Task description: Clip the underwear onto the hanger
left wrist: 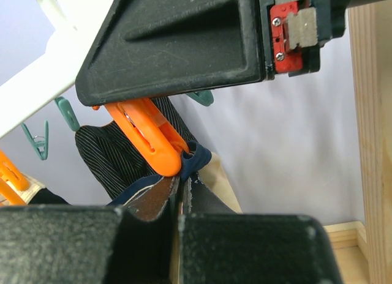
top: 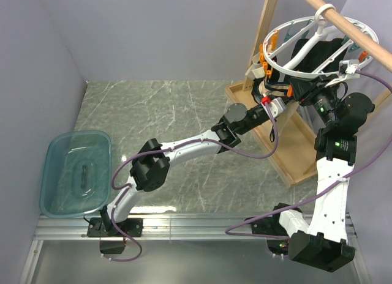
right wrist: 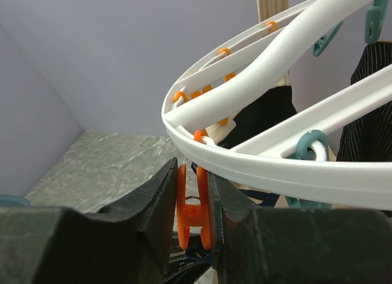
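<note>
The white ring hanger [top: 318, 28] hangs from the wooden rod at the upper right. In the left wrist view my left gripper [left wrist: 179, 187] is shut on the underwear [left wrist: 225, 187], which is beige with navy trim. The trim corner sits at the tip of an orange clip [left wrist: 149, 137] hanging from the hanger [left wrist: 37, 76]. In the right wrist view my right gripper [right wrist: 192, 171] is opening around the handles of that orange clip [right wrist: 193, 213], just under the hanger's rim [right wrist: 275, 155]. In the top view both grippers meet below the ring, and the underwear is mostly hidden there.
A black pinstriped garment [left wrist: 107, 155] hangs from the hanger beside the clip, also seen from above [top: 318, 54]. Teal clips [left wrist: 37, 140] dangle nearby. The wooden frame's post [left wrist: 370, 112] and base [top: 275, 140] stand close by. A teal bin [top: 55, 149] sits at the left.
</note>
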Robot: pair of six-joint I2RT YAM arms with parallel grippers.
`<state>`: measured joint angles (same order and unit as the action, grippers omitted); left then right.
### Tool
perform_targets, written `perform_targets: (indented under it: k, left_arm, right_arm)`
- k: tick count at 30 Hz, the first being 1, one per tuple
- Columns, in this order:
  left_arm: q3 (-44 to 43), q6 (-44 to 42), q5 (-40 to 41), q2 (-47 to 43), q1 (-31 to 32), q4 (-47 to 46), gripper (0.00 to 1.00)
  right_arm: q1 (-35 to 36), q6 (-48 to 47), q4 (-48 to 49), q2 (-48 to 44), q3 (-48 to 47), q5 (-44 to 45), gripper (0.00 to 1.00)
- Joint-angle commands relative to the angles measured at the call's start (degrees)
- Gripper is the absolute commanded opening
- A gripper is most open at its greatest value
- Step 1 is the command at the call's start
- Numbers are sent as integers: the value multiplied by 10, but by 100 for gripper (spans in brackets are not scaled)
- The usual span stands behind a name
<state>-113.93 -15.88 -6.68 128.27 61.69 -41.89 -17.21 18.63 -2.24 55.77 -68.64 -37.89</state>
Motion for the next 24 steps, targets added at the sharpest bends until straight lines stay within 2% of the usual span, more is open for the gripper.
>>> perform_targets:
  k: [1, 7, 13, 22, 24]
  left_arm:
    - [-30, -13, -3, -6, -1, -38, 0]
    - [-30, -14, 6, -6, -1, -46, 0]
    - [-29, -15, 6, -6, -2, -50, 0]
    - [-21, -15, 6, -8, -2, -57, 1]
    - [-15, -13, 9, -12, -2, -56, 7]
  right_arm:
    - [17, 11, -54, 1, -16, -57, 30]
    - [16, 11, -56, 0, -17, -51, 36]
    - [16, 15, -54, 0, -18, -42, 48]
    - [17, 25, -41, 0, -17, -37, 50]
    - [16, 28, -38, 1, -18, -37, 50]
